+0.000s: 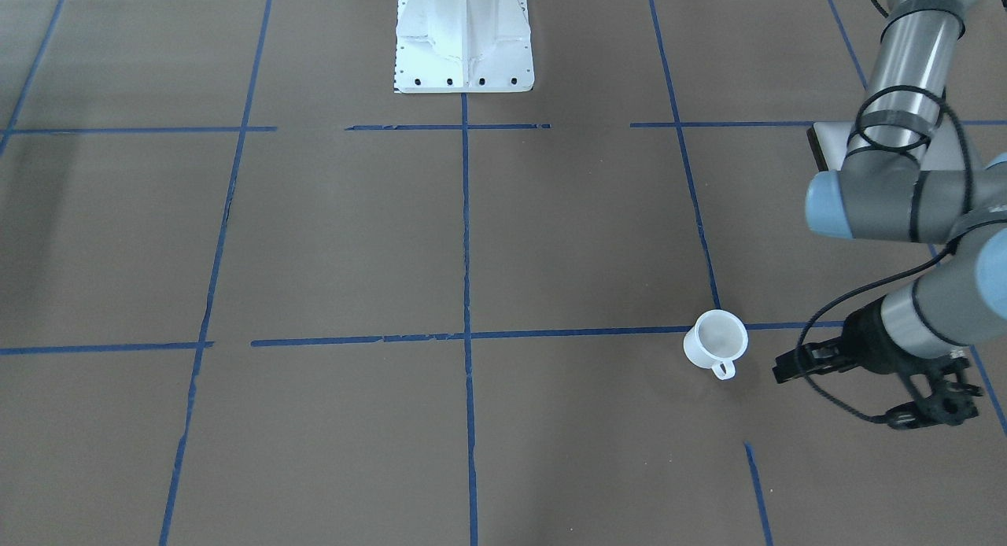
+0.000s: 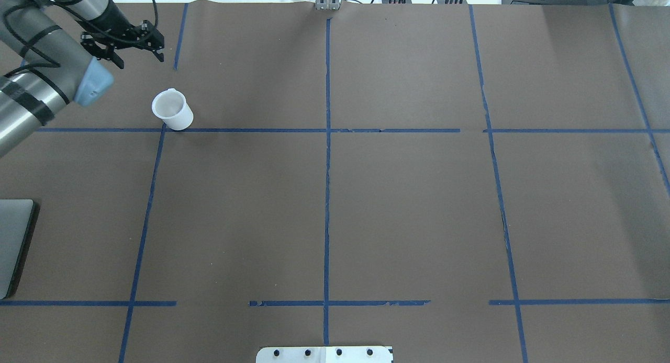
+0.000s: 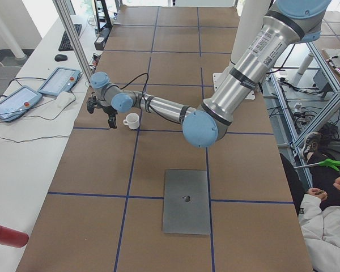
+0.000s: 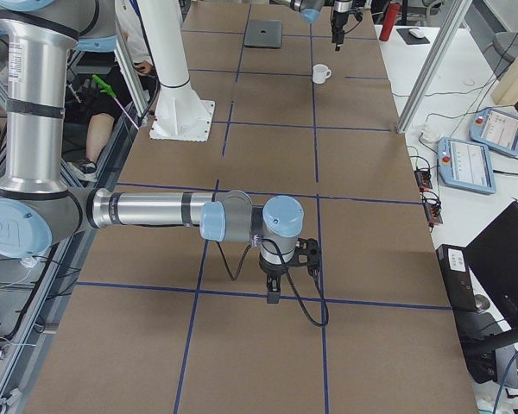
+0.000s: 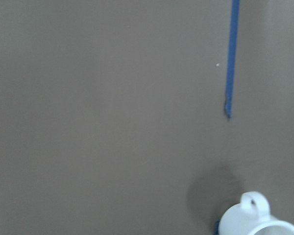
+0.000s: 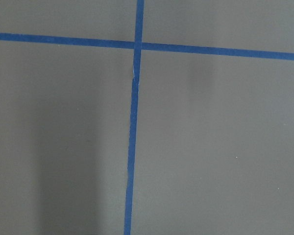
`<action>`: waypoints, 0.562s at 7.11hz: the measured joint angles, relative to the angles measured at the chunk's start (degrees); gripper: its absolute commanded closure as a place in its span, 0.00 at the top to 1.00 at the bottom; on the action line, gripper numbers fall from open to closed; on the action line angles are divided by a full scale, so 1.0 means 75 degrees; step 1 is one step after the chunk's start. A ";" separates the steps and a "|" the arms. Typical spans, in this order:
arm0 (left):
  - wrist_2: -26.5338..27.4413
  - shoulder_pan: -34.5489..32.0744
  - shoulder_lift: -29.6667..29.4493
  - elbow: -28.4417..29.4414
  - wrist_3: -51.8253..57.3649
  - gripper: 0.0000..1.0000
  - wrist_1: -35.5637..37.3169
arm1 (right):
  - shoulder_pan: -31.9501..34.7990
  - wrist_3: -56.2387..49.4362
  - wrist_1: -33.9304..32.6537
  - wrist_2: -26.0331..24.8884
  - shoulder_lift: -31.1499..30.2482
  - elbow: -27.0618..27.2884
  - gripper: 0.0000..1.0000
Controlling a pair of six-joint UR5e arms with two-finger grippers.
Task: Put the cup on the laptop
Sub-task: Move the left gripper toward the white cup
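Brown table [image 2: 408, 206] | cup [image 2: 171, 110] upright, empty | I see left gripper [image 2: 139, 57] near cup, spread, empty | right gripper [image 4: 273, 295]: can't tell

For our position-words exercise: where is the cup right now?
Seen from overhead, the cup stands at the far left of the table, beside a crossing of blue tape lines, close to the left gripper but not touching it.
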 measured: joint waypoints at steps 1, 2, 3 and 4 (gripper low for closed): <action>0.0424 0.0310 -0.0220 0.0326 -0.0380 1.00 -0.0314 | 0.0000 -0.0003 -0.0002 0.0002 0.0000 0.0000 1.00; 0.0592 0.0507 -0.0306 0.0540 -0.0545 1.00 -0.0505 | 0.0000 -0.0001 0.0000 0.0003 0.0000 0.0000 1.00; 0.0651 0.0646 -0.0292 0.0651 -0.0604 1.00 -0.0587 | 0.0000 0.0001 0.0002 0.0003 0.0000 0.0000 1.00; 0.0667 0.0746 -0.0250 0.0690 -0.0629 1.00 -0.0609 | 0.0000 0.0002 0.0000 0.0003 0.0000 0.0000 1.00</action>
